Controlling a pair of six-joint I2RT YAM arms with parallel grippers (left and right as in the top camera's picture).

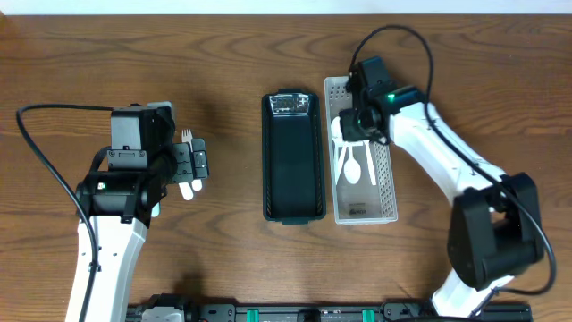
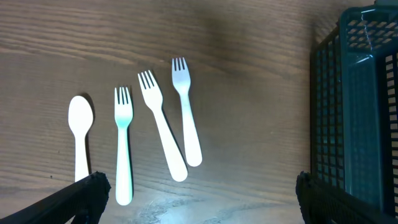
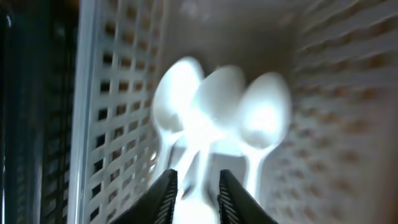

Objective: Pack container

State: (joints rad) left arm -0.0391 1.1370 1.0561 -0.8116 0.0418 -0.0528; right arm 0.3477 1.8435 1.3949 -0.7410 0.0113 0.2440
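Observation:
A black mesh container (image 1: 268,165) stands mid-table, also at the right of the left wrist view (image 2: 354,106). Three white forks (image 2: 160,130) and a white spoon (image 2: 79,134) lie on the wood under my left gripper (image 2: 199,186), which is open wide and empty above them (image 1: 192,165). My right gripper (image 1: 357,125) is down in the white slotted basket (image 1: 386,179). In the right wrist view its jaws (image 3: 196,186) are close together above three white spoons.
A clear shiny item (image 1: 292,105) lies at the far end of the black container. A small dark object (image 1: 357,211) lies at the near end of the white basket. The basket wall (image 3: 118,93) is close on both sides of the right gripper.

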